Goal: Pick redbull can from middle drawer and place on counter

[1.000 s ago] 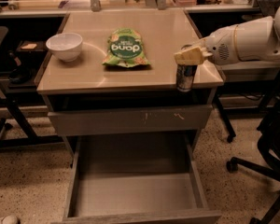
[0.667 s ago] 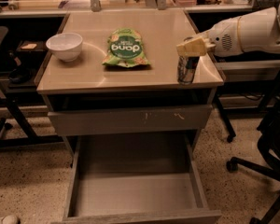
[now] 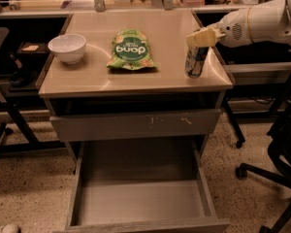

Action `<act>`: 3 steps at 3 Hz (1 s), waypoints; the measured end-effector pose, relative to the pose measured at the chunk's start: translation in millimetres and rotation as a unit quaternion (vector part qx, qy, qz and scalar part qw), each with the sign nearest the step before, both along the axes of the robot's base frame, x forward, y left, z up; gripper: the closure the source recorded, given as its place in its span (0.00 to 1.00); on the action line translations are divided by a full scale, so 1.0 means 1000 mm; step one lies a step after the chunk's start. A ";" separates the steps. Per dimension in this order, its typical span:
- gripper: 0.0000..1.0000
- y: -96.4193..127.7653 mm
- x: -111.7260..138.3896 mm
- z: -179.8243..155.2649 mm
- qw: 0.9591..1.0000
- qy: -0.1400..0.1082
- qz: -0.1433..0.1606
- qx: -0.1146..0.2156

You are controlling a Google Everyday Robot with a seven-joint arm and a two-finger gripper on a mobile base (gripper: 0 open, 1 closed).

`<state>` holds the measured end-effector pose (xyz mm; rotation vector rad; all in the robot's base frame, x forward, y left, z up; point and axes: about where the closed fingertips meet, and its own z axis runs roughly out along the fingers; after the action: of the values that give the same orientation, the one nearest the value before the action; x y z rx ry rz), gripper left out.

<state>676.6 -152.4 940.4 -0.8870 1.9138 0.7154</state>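
Since a second ago our end effector [image 3: 202, 37] has risen and carried the redbull can [image 3: 196, 61] from the front lip of the counter [image 3: 136, 81] further back over its right side. We hold the can by its top, the pale fingers [image 3: 198, 39] closed over the rim, so the metal top is hidden. The can stands nearly upright, its base at the tan surface near the right edge; we cannot tell whether it rests there or hangs just above. Our white arm [image 3: 262, 21] reaches in from the right.

On the same counter a green snack bag [image 3: 131, 50] lies flat in the middle, well apart from the can, and a white bowl [image 3: 67, 47] sits toward the left edge. Below the top, the scratched drawer front [image 3: 136, 124] is closed. Under it the middle drawer [image 3: 140, 198] is pulled out, showing a plain grey floor and side walls. A dark office chair [image 3: 281, 149] stands to the right of the cabinet.
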 end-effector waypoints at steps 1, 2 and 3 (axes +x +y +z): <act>1.00 -0.006 0.026 -0.001 1.000 0.000 -0.002 -0.002; 1.00 -0.011 0.043 -0.005 1.000 0.000 -0.009 -0.004; 1.00 -0.011 0.058 -0.015 1.000 0.001 -0.015 -0.009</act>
<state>734.2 -163.7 925.1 -0.8672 1.9336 0.6817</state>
